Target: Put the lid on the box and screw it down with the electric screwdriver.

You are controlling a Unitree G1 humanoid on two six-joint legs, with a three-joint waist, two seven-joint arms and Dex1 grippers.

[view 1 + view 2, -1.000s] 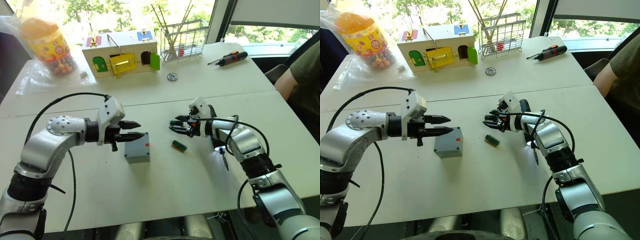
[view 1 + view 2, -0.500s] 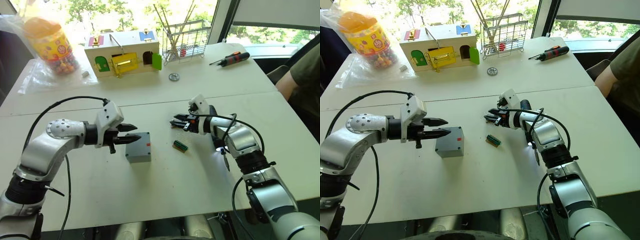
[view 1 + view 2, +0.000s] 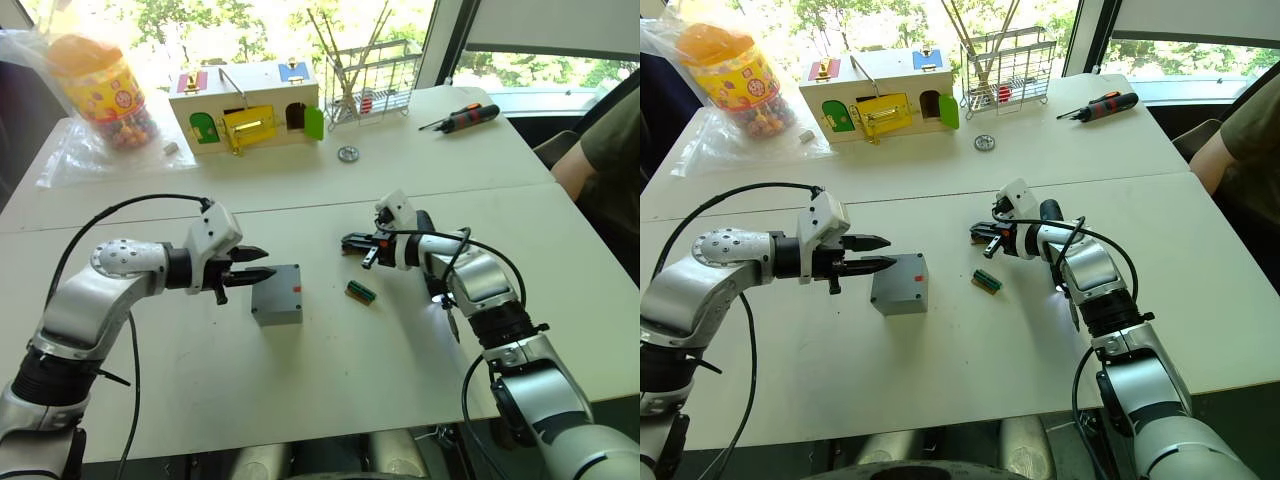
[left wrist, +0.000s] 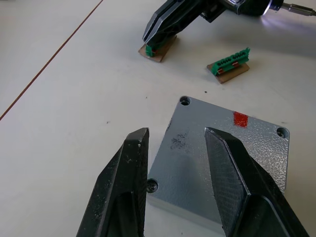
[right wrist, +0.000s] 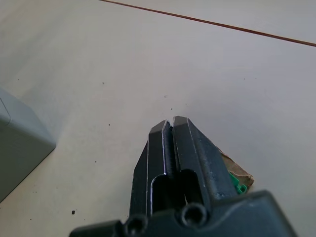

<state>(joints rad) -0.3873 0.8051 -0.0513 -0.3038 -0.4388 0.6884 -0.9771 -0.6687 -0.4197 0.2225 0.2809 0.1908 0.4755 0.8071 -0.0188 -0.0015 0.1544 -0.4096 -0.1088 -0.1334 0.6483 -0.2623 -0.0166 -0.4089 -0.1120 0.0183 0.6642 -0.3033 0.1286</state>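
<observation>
Sitting on the white table, the box has its grey lid on top, red mark and corner screw holes showing. The left gripper hovers just beside the box's left edge, its two black fingers spread apart and holding nothing, their tips over the near corner of the lid. The right gripper is well apart from the box, fingers pressed together; a small brown-and-green board lies right at its tip, partly hidden, so a grip on it cannot be told. A second small green connector board lies between box and right arm
</observation>
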